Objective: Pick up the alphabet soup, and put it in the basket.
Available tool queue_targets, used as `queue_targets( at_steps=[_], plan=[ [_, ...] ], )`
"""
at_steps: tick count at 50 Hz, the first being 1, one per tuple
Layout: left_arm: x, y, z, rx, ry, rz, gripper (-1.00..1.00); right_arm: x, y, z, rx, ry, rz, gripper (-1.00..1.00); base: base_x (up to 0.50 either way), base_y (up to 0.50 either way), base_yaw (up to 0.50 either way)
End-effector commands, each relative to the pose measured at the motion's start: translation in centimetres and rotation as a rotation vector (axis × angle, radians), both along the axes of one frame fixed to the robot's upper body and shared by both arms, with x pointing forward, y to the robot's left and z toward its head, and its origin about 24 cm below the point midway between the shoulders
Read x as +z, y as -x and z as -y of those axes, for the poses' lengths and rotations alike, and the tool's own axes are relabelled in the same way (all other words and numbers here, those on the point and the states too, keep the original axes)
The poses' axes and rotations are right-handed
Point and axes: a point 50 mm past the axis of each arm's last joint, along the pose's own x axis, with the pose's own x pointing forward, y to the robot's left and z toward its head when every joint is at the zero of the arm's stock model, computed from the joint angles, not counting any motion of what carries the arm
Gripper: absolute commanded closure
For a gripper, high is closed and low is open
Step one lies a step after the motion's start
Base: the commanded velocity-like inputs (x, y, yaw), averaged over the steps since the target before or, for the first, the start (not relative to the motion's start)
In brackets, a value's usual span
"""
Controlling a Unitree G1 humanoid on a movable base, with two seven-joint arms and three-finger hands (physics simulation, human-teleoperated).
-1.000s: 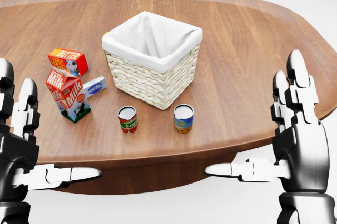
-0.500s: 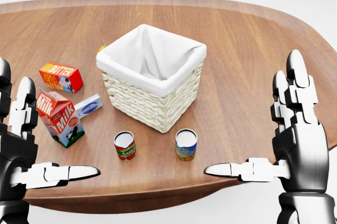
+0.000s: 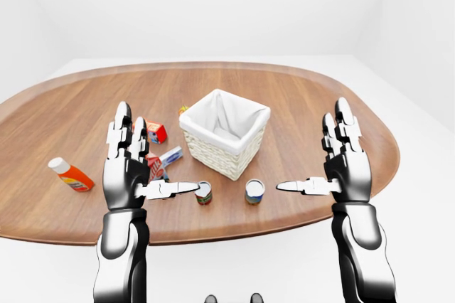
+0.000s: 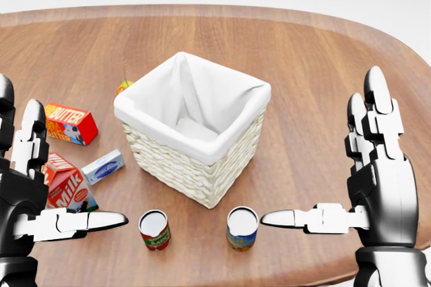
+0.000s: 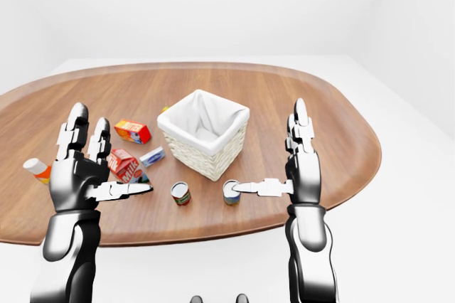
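Observation:
The alphabet soup, a small can with a blue and yellow label, stands upright on the wooden table, just below the basket in the head view. The basket is white wicker with a white cloth lining and looks empty. My left hand is open and raised at the left edge, its thumb pointing toward a red can. My right hand is open and raised at the right, its thumb tip close to the right of the soup can and not touching it. Both hands are empty.
A red can stands left of the soup. A milk carton, a butter box and a small blue-and-white box lie left of the basket. An orange bottle lies at the far left.
The camera has moved closer to the table: the basket, cans and boxes have grown and slid down in the head view. Both hands keep the same open pose.

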Motion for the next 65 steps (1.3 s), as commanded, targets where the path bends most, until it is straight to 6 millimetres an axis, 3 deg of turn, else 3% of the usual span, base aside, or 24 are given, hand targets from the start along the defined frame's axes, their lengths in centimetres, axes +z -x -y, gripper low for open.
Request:
queue_targets(
  at_steps=[1,22,46,65],
  plan=[
    [-0.1,0.0,0.0,0.000,0.002,-0.004,-1.00,0.0,0.0,-0.1,0.003,0.005,-0.002,-1.00,0.30,0.00,0.00],
    [-0.3,-0.1,0.0,0.001,0.000,-0.014,-1.00,-0.2,0.0,-0.1,0.002,0.009,-0.011,-1.00,0.29,0.00,0.00],
    [-0.3,-0.2,0.0,0.004,0.001,-0.016,-1.00,-1.4,-0.2,-0.6,0.008,0.054,-0.066,-1.00,0.00,0.00,0.00],
    [0.1,-0.1,-0.2,0.015,0.006,0.005,-1.00,-5.4,0.3,-1.3,0.041,0.123,-0.253,-1.00,0.00,0.00,0.00]
  ],
)
